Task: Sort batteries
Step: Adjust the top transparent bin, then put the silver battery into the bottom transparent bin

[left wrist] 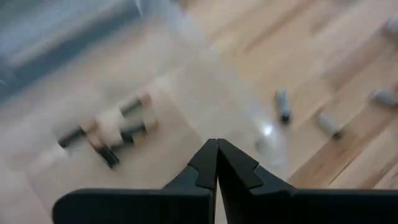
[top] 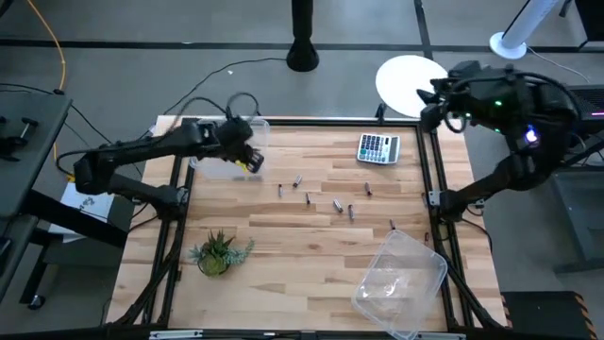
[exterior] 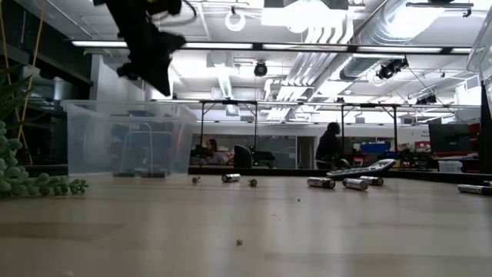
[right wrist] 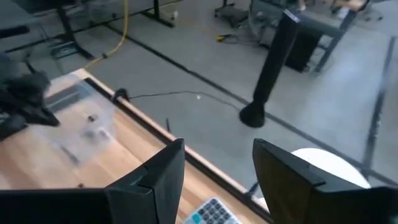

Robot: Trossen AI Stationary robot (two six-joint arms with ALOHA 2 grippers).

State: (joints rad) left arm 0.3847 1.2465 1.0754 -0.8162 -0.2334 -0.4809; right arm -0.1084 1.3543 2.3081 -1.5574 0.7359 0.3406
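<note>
Several small grey batteries (top: 321, 194) lie scattered on the wooden table's middle; the low view shows them lying on their sides (exterior: 338, 183). More batteries (left wrist: 112, 134) lie in a clear bin (top: 226, 151) at the far left. My left gripper (left wrist: 216, 163) hangs shut above that bin's right side (exterior: 150, 54), with nothing between its fingers. My right gripper (right wrist: 217, 165) is open and empty, raised high over the table's far right corner (top: 429, 97).
A grey calculator (top: 377, 148) lies at the far right. A second clear bin (top: 401, 276) sits at the near right corner. A small green plant (top: 217, 253) stands at the near left. A white round disc (top: 411, 83) lies beyond the far edge.
</note>
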